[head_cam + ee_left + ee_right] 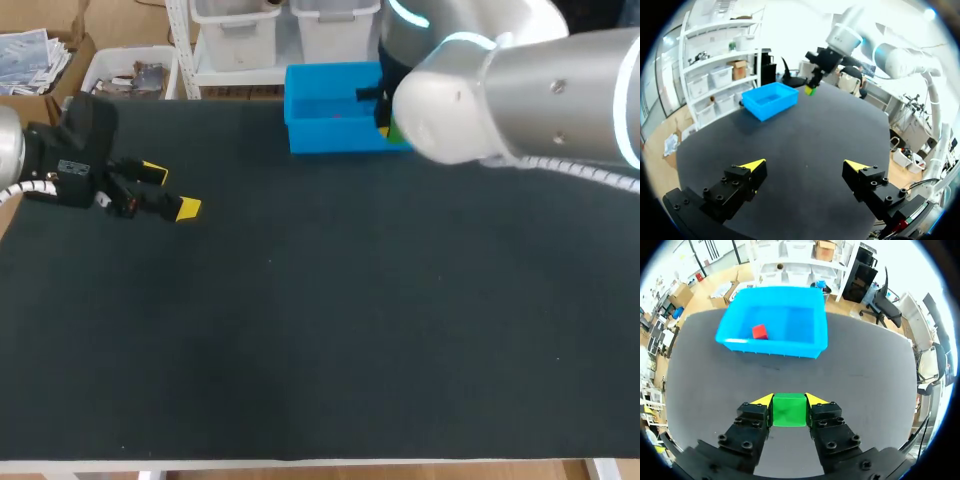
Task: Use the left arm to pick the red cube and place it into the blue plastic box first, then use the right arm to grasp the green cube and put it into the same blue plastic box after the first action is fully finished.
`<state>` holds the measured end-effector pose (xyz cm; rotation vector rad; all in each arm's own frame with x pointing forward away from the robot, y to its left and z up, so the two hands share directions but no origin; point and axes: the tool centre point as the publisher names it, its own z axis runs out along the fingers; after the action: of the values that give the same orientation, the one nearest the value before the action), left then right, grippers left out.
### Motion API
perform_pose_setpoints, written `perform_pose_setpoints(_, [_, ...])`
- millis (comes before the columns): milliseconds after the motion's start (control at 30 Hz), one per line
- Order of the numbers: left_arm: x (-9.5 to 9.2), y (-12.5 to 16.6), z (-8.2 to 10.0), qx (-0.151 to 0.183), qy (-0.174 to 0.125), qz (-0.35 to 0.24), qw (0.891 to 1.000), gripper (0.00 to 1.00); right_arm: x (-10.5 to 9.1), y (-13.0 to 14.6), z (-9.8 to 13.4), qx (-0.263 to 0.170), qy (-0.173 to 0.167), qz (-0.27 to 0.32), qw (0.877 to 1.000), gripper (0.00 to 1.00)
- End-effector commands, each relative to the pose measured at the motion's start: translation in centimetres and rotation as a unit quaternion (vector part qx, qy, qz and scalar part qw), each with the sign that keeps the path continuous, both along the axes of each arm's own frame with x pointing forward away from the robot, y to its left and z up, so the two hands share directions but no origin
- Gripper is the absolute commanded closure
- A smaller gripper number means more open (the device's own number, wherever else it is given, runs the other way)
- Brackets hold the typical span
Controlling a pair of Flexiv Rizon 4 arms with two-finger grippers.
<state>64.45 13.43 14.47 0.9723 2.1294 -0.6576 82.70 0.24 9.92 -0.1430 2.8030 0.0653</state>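
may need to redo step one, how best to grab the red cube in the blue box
Probably two opposite flat faces of the red cube, left pincer coming straight down: the blue box walls block sideways approaches. It lies near one long wall, so close along it, not across.

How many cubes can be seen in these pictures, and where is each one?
2. The red cube lies inside the blue plastic box; the green cube is held between the right gripper's fingers. No other shows.

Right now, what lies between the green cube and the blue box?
Nothing: the right wrist view shows only bare table between the cube, held in the right gripper, and the box.
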Motion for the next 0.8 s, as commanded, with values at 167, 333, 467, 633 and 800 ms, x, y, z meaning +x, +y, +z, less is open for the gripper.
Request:
perform_pose_setpoints(167, [-0.1, 0.1, -0.2, -0.005, -0.005, -0.001, 1.000, 0.00, -1.8, -0.8, 3.9, 0.030, -0.064, -0.002, 0.998, 1.00])
perform_pose_setpoints(333, [-0.1, 0.1, -0.2, -0.005, -0.005, -0.001, 1.000, 0.00, -1.4, -0.4, 4.8, 0.056, -0.102, 0.009, 0.993, 1.00])
perform_pose_setpoints(467, [-0.1, 0.1, -0.2, -0.005, -0.005, -0.001, 1.000, 0.00, -1.1, -0.2, 5.2, 0.062, -0.128, 0.007, 0.990, 1.00])
perform_pose_setpoints(633, [-0.1, 0.1, -0.2, -0.005, -0.005, -0.001, 1.000, 0.00, -0.6, 0.1, 5.3, 0.070, -0.144, 0.006, 0.987, 1.00])
perform_pose_setpoints(800, [-0.1, 0.1, -0.2, -0.005, -0.005, -0.001, 1.000, 0.00, 0.1, 0.3, 4.9, 0.076, -0.142, 0.009, 0.987, 1.00])
